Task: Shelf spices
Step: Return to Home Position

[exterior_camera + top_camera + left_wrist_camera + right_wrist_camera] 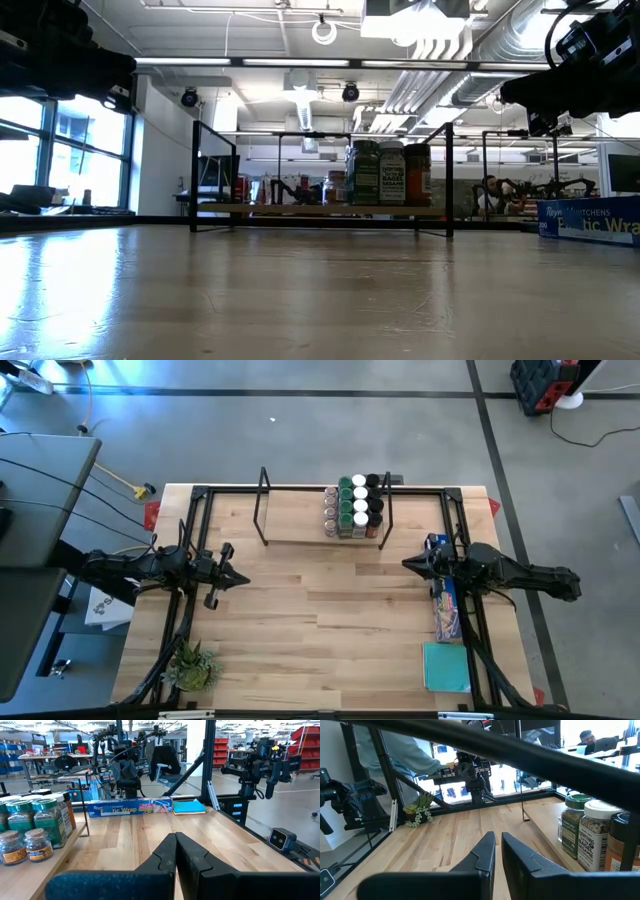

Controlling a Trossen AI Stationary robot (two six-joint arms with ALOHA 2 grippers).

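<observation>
The spice jars [353, 505] stand in tight rows on the right part of the shelf [295, 525], a pale board with black wire end frames at the table's far edge. Their lids are green, white, dark and clear. The low view shows the jars [390, 172] upright on the board [300, 209]. My left gripper [240, 579] is shut and hovers over the left middle of the table, pointing right. My right gripper [408, 564] is shut, pointing left, just near of the shelf's right end. The jars [35, 827] also show in the left wrist view, and the jars [592, 835] in the right wrist view.
A long blue plastic-wrap box [446, 605] and a teal pad [446, 666] lie along the right edge under the right arm. A small green plant [192, 666] sits at the near left corner. Black tube frame [200, 495] edges the table. A person [395, 755] stands beyond the table.
</observation>
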